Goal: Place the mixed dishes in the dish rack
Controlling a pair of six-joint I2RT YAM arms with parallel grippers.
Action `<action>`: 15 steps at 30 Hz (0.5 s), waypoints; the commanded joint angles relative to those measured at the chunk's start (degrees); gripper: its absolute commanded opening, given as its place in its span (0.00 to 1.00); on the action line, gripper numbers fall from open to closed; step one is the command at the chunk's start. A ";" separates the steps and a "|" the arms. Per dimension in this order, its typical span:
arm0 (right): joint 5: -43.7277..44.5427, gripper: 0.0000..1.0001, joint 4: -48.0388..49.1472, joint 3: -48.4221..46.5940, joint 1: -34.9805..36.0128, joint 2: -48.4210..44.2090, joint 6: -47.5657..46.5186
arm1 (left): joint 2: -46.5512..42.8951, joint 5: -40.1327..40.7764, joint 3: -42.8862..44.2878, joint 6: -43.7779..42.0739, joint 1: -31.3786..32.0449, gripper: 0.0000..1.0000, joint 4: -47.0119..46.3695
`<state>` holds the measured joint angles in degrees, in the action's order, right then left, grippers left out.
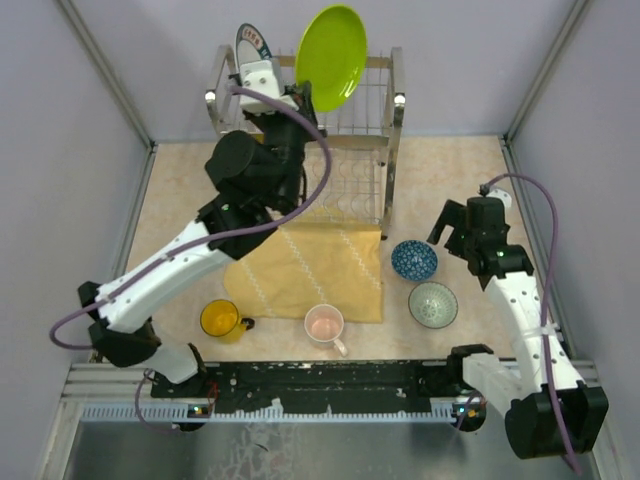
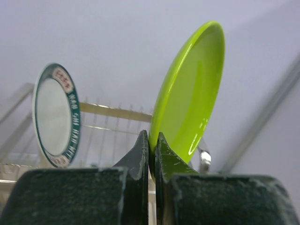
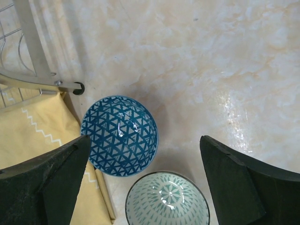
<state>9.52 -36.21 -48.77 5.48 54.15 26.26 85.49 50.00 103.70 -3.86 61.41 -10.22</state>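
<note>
My left gripper (image 1: 300, 97) is shut on the lower rim of the lime-green plate (image 1: 332, 55), holding it upright on edge above the top of the dish rack (image 1: 385, 150). In the left wrist view the fingertips (image 2: 143, 143) pinch the lime-green plate (image 2: 192, 98). The white plate (image 2: 56, 115) with a dark patterned rim stands upright in the rack to the left. My right gripper (image 3: 144, 138) hangs open above the blue patterned bowl (image 3: 119, 136) and the grey-green bowl (image 3: 166, 199), touching neither. The yellow mug (image 1: 219, 319) and pink mug (image 1: 324, 324) sit near the front edge.
A yellow patterned cloth (image 1: 310, 275) lies in front of the rack, its edge beside the blue bowl. The rack's foot (image 3: 77, 87) stands just left of the bowls. Grey walls enclose the table on three sides.
</note>
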 commanded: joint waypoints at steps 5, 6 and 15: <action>4.34 1.00 -1.08 -5.95 0.15 0.53 -2.68 | 16.54 14.87 21.78 -17.67 -3.22 0.00 -4.22; 4.49 1.00 -1.26 -6.22 0.14 0.72 -2.81 | 18.33 14.90 25.63 -15.49 -4.67 0.00 0.51; 3.95 1.00 -1.54 -6.79 0.15 2.43 -2.88 | 23.01 14.97 33.01 -4.23 -10.44 0.00 17.14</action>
<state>12.84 -38.63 -53.36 5.45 56.38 23.97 108.77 63.77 134.69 -13.13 52.25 0.60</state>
